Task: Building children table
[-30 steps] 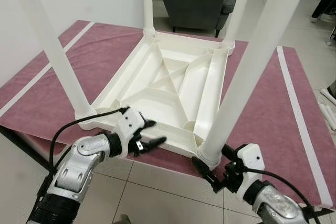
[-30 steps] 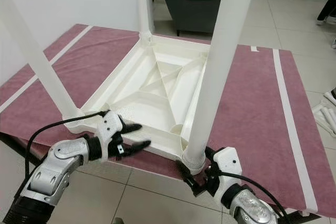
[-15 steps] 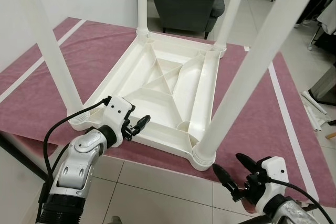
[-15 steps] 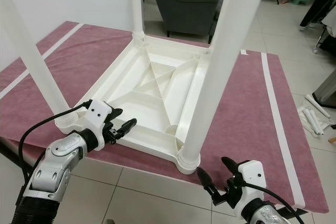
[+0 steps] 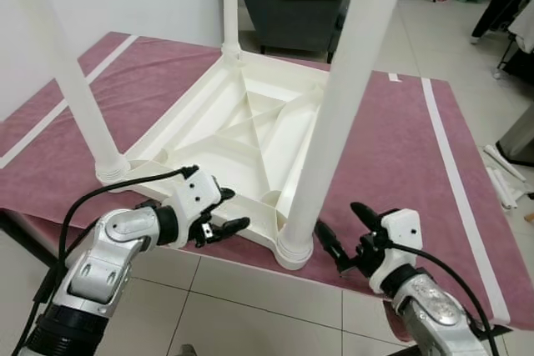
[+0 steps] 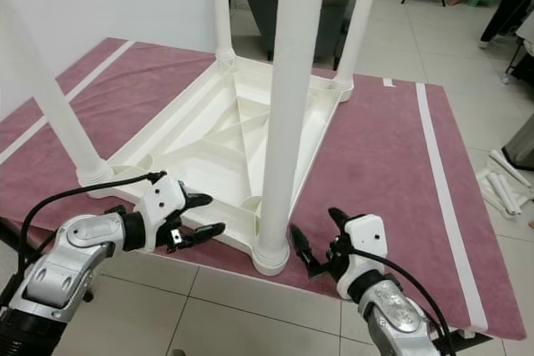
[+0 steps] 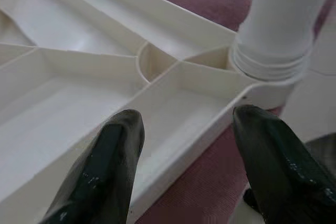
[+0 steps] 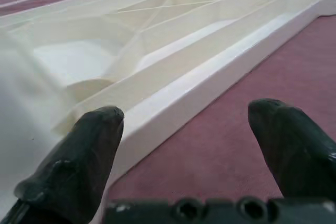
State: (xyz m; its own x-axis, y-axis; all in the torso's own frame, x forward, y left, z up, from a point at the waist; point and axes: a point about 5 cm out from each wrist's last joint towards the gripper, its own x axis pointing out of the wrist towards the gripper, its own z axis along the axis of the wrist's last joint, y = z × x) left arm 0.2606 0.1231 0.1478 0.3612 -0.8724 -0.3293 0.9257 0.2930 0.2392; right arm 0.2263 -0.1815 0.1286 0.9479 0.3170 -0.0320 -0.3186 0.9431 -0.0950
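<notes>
Left eye view: upside-down white plastic children's table (image 5: 250, 135) in the centre of the frame, lying on a maroon mat (image 5: 400, 156) with pale stripes; ribbed underside up, round legs rising out of the top edge. Nearest leg (image 5: 334, 114) seated in its corner socket at lower centre. Left gripper (image 5: 219, 216) at lower left, fingers spread wide, tips at the near rim of the table. Right gripper (image 5: 346, 231) at lower right, fingers likewise wide apart, empty, just beside the nearest leg's base. Dark grey armchair (image 5: 292, 2) at top centre.

Right eye view: same scene, plus a far right leg (image 6: 360, 14) standing clear of the nearest one.

Left wrist view: close on the ribbed corner, both black fingertips (image 7: 102, 174) wide apart, the rim running between them, leg socket at upper right.

Right wrist view: low across the mat toward the table's side wall, blunt fingertips (image 8: 79, 163) far apart, holding nothing.
</notes>
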